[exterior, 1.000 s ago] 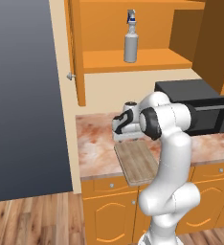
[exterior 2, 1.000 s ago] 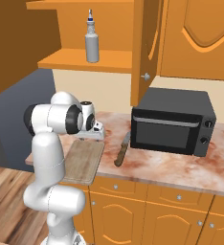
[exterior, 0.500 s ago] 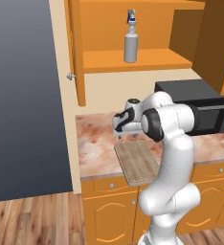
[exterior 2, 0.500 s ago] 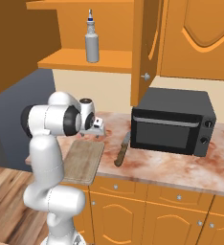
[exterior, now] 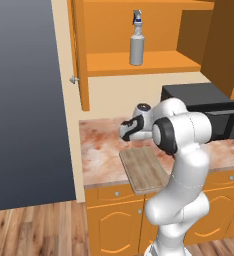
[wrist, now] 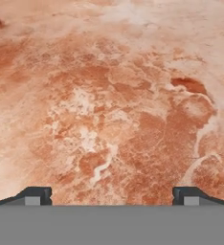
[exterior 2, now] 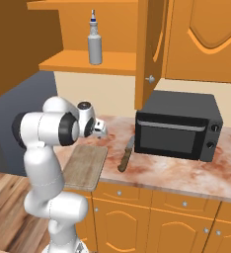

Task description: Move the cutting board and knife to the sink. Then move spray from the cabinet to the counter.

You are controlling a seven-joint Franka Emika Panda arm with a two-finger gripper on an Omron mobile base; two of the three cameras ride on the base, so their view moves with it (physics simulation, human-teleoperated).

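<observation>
The cutting board (exterior: 144,170) (exterior 2: 85,165) lies flat at the counter's (exterior: 101,150) (exterior 2: 186,170) front edge. To its right the knife (exterior 2: 126,154) rests with its blade pointing toward the wall. My gripper (exterior: 125,131) (exterior 2: 100,129) (wrist: 111,195) hovers open above bare counter (wrist: 109,95) just behind the board's far edge, holding nothing. The spray (exterior: 136,40) (exterior 2: 94,42) stands upright on the shelf of the open cabinet (exterior: 139,65) (exterior 2: 88,64). The sink is out of view.
A black microwave (exterior: 204,107) (exterior 2: 179,126) sits on the counter to the right of the knife. An open cabinet door (exterior 2: 149,49) hangs above it. A tall dark panel (exterior: 24,100) bounds the counter on the left.
My hand has risen slightly over the counter behind the board. Its jaws stay open, and board, knife and spray have not moved.
</observation>
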